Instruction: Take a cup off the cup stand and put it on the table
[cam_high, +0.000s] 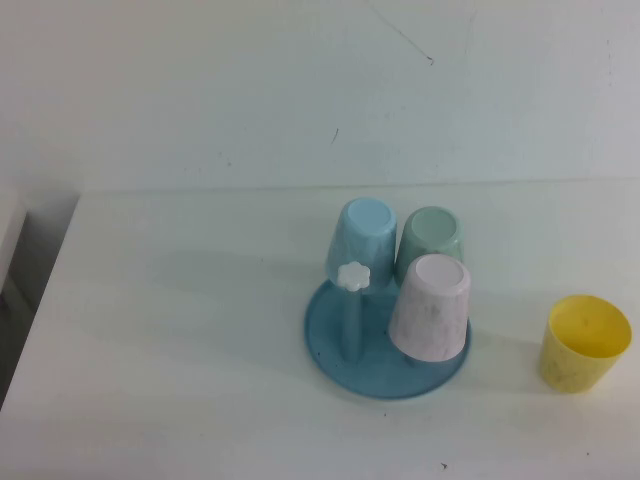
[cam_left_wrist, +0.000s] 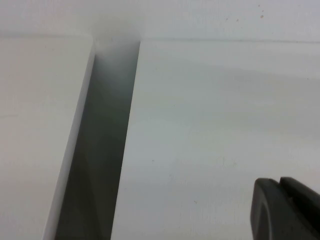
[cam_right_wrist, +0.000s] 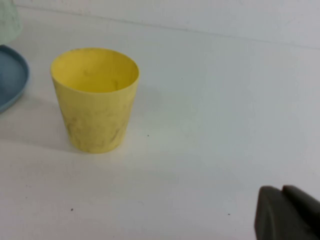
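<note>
Cup (cam_high: 358, 243) inverted on cup stand (cam_high: 335, 345); both jaws elsewhere.

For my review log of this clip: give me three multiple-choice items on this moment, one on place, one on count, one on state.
1. Where is the yellow cup? A on the cup stand; B on the table, on the stand's right; C in a gripper.
2. Cups on pegs? A one; B two; C three.
3. The light blue cup is: A upside down on a peg; B lying down; C gripped.
Key: B, it stands apart on white tabletop; C, blue, green and pink; A, base up. The left gripper and right gripper show only at their wrist views' edges.
</note>
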